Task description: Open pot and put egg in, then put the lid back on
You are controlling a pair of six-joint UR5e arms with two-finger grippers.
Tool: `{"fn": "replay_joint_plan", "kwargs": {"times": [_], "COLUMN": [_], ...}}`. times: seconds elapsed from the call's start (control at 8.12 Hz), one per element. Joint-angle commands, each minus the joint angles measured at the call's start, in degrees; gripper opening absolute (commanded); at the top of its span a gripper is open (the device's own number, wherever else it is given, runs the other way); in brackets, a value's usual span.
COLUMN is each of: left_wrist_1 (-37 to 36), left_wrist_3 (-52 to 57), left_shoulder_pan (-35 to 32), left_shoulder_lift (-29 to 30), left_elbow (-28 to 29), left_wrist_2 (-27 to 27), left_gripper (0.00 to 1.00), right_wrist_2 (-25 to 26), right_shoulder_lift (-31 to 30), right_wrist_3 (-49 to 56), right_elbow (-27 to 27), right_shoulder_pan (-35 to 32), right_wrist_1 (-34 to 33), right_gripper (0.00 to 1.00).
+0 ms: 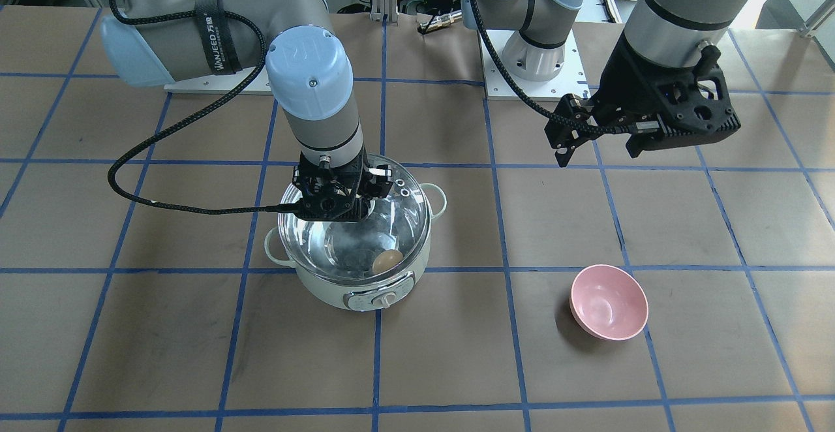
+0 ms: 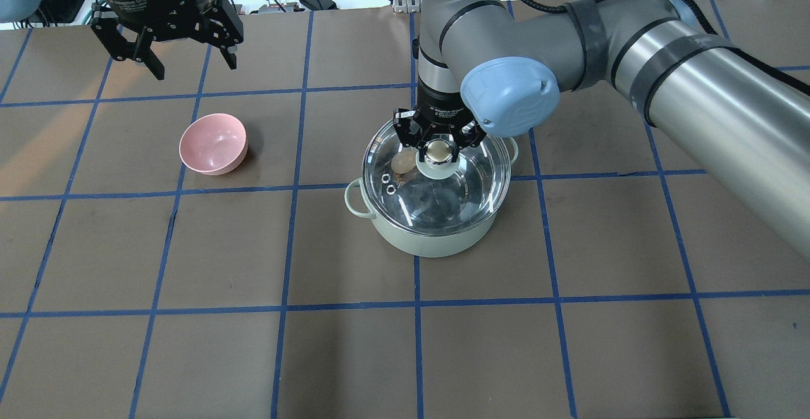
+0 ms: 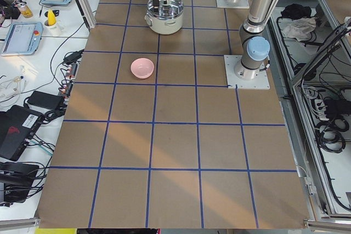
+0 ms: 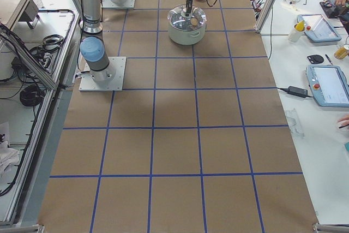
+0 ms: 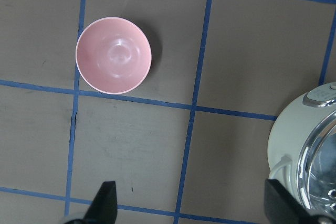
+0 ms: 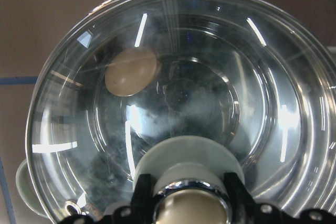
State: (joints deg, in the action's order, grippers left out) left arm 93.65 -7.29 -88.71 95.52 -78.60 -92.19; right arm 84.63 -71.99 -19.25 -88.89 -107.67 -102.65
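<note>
We have the egg (image 1: 387, 260) inside the pot (image 1: 326, 292) and the lid (image 2: 455, 194) resting on it with our right gripper (image 2: 437, 151) clamped on its knob (image 6: 191, 209), the left gripper (image 2: 193, 68) spread well away, so only letting go seems left.

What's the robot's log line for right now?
lid: on pot | egg: inside pot | right gripper: shut on lid | left gripper: open, empty, near pink bowl
</note>
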Motion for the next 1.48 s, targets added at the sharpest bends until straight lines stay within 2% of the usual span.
{"fn": "replay_joint_plan", "kwargs": {"times": [0.0,0.99,1.23,1.36], "left_wrist_1": [-0.1,-0.6,-0.6,-0.6], "left_wrist_3": [0.0,-0.1,0.1,0.1], "left_shoulder_pan": [0.3,-0.2,-0.2,-0.2], "left_shoulder_lift": [-1.2,-0.3,-0.7,-0.8], "left_elbow": [0.0,-0.2,-0.2,-0.3], "left_wrist_2": [0.6,0.5,0.4,0.3], "left_gripper": [1.00,1.00,1.00,1.00], "right_wrist_2": [-1.7,-0.8,-0.9,-0.5], "right_shoulder_lift": [-0.1,0.2,0.2,0.2], "right_wrist_3": [-1.1,2.3,1.6,1.8], "right_elbow": [-0.1,-0.1,-0.2,-0.3], "right_shoulder_pan": [0.0,0.0,0.0,0.0], "right_wrist_1": [0.3,-2.6,-2.6,-2.6], "right_gripper": [0.00,0.00,0.59,0.75]}}
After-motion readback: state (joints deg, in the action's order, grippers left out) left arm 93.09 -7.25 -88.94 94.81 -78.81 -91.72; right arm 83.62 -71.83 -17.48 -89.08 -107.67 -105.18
